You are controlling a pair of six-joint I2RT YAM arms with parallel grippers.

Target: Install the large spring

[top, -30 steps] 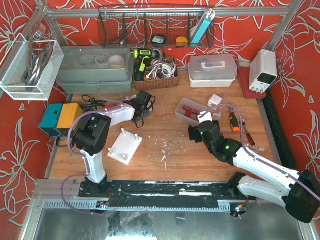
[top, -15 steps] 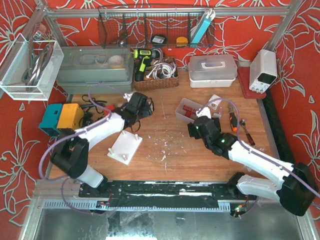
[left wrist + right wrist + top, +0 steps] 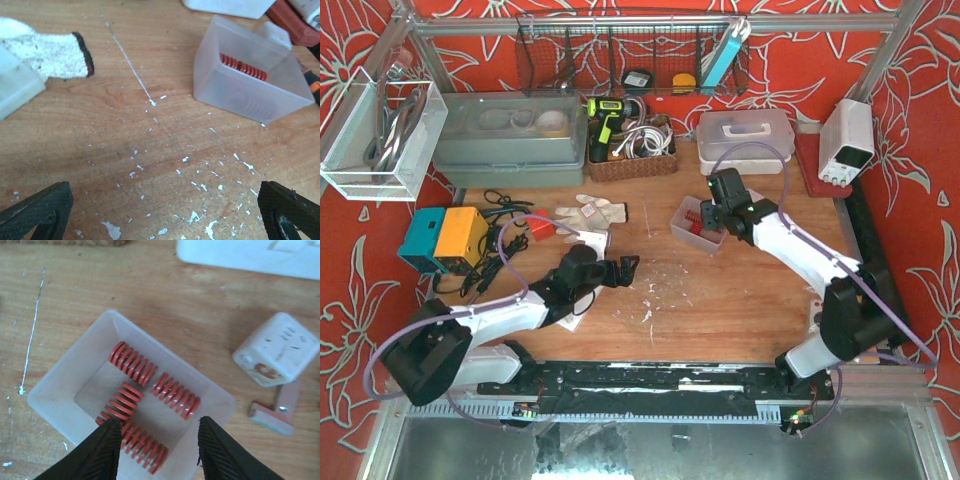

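On the wooden counter, a translucent plastic bin holds the red coil springs. Open and empty above the bin, the right tool should straddle one spring squarely. The left tool, left of the bin, gapes empty.

Springs are orange-red; the bin is frosted, translucent white. The surface is brown wood grain flecked with white chips. The glove is speckled white with a black, red-edged cuff. Walls are red with white flower outlines.
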